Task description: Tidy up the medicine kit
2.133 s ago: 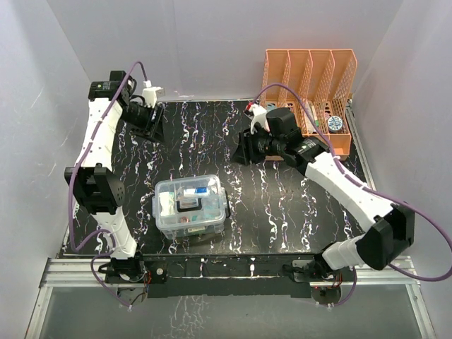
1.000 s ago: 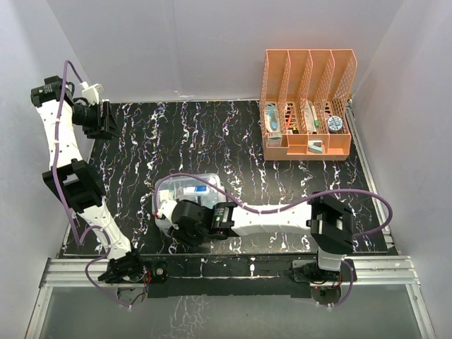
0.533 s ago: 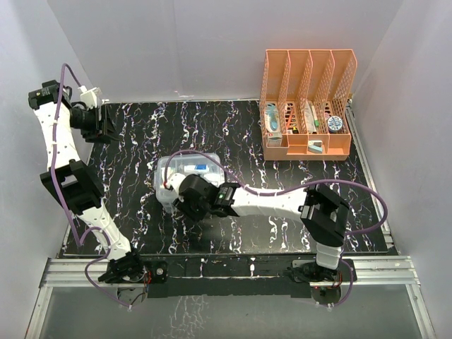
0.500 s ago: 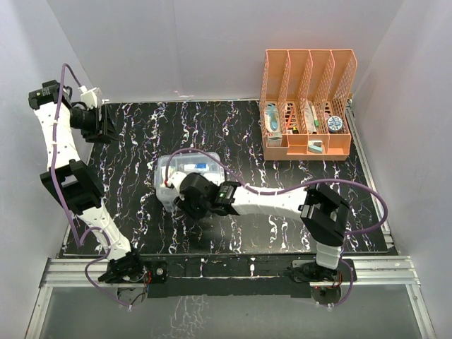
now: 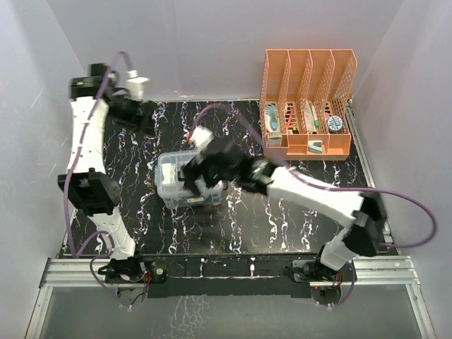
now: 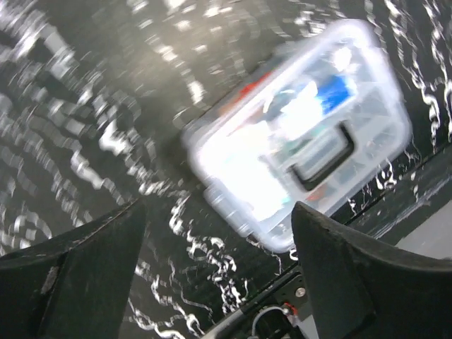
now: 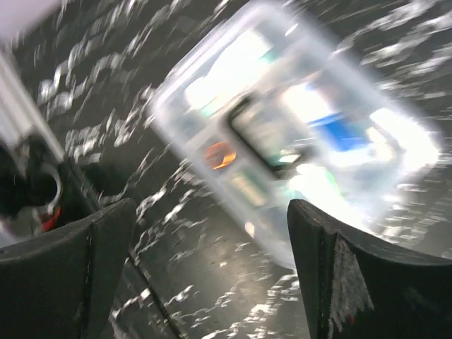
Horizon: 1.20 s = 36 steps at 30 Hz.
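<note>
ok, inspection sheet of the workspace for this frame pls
Surface: black table with white veining.
Job's things: medicine kit left of centre, handled lid on; contents too blurred to tell.
Clutter: orange file rack at back right, small items in its slots.
Tools: left tool open, empty, raised at back left; right tool open, empty, above the kit.
Cables: purple cable looped along each arm.
Surroundings: pale walls on three sides; metal rail at near edge.

Clear medicine kit (image 5: 171, 185), handled lid (image 6: 247, 176) on, upright on black marbled table (image 5: 268, 227), blue and white contents.
</note>
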{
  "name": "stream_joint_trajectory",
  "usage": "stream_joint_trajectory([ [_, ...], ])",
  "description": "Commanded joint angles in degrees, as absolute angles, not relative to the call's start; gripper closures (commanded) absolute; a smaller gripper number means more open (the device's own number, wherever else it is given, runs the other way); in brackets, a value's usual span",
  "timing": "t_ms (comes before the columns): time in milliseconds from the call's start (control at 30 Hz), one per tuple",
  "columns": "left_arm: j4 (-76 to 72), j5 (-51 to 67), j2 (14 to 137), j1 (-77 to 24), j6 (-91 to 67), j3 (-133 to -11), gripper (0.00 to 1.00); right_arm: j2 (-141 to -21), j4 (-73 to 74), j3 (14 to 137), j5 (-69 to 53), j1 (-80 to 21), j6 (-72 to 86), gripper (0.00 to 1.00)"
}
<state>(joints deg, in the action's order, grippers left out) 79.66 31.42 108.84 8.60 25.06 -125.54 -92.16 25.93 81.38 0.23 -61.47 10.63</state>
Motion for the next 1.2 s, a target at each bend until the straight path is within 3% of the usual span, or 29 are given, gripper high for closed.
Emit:
stream_joint_trajectory([
  [0, 78.52, 30.23, 106.11, -5.45, 30.55, -126.87, 0.11, -81.13, 26.68, 82.36, -2.46, -45.04, 14.04, 0.05],
  [100, 79.84, 29.73, 108.59, -12.48, 37.76, -126.87, 0.02, -76.71, 27.61, 78.37, -11.05, -32.97, 13.74, 0.02],
  [233, 81.77, 24.87, 112.72, -19.18, 46.95, -126.52, 0.01, -74.97, 28.06, 72.88, -19.81, -23.36, 13.24, 0.01],
  [633, 71.82, 14.59, 110.24, -24.32, 58.35, -109.27, 0.02, -70.36, 14.58, 56.93, -31.00, -21.40, 22.30, 0.02],
  [700, 71.73, 14.02, 110.31, -25.02, 58.71, -107.81, 0.03, -71.52, 11.97, 54.58, -32.41, -21.40, 23.63, 0.11],
  [867, 70.54, 13.22, 109.45, -26.07, 58.47, -106.67, 0.04, -76.89, 5.22, 50.60, -36.21, -21.44, 26.49, 0.51],
  [933, 70.85, 12.83, 109.31, -26.35, 58.50, -106.61, 0.04, -79.26, 3.22, 50.37, -36.80, -21.44, 26.98, 0.62],
  [1167, 68.01, 10.78, 108.17, -27.62, 57.19, -101.79, 0.04, -86.61, -2.76, 51.18, -37.42, -21.43, 28.36, 0.64],
])
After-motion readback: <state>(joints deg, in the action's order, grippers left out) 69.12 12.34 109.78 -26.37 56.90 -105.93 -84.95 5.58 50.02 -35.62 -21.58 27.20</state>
